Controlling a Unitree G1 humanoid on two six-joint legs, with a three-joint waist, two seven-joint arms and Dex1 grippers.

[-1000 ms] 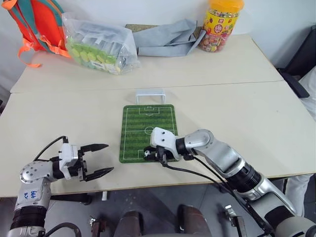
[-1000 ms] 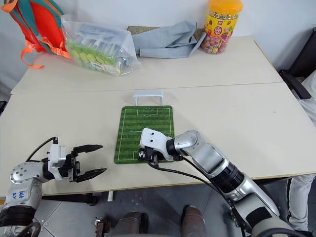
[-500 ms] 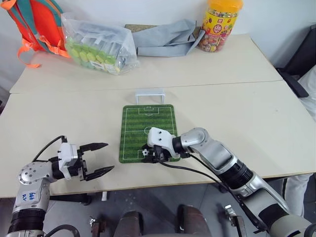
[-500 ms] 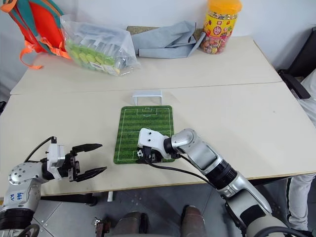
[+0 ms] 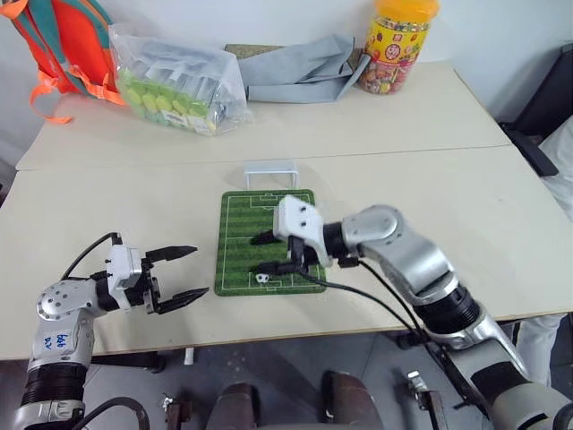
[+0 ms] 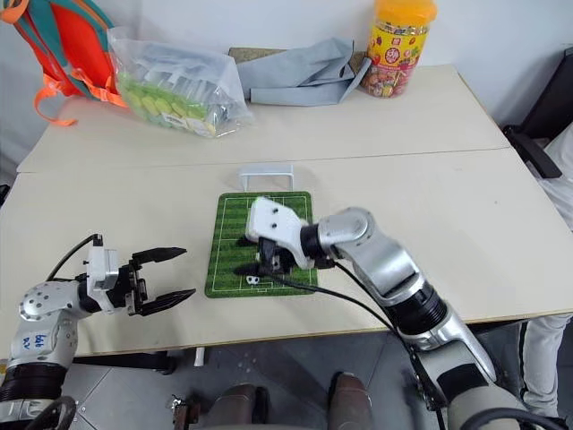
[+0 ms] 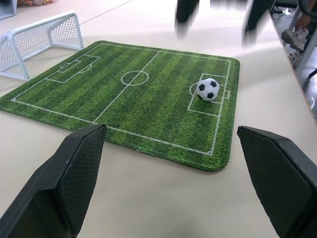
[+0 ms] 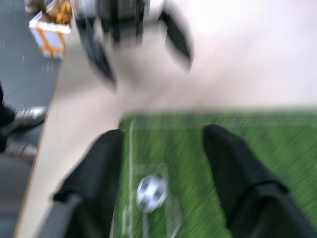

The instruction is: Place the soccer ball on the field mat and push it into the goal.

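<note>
Soccer ball (image 5: 260, 279) rests on the field mat (image 5: 240, 240), just below the right gripper's (image 5: 265, 253) spread, empty jaws; left gripper (image 5: 183, 273) spread too.

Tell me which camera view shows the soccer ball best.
The left wrist view: the soccer ball is sharp and unobstructed, resting on the field mat at the end far from the goal. Both eye views show it as a tiny speck below the right gripper; the right wrist view shows it blurred.
</note>
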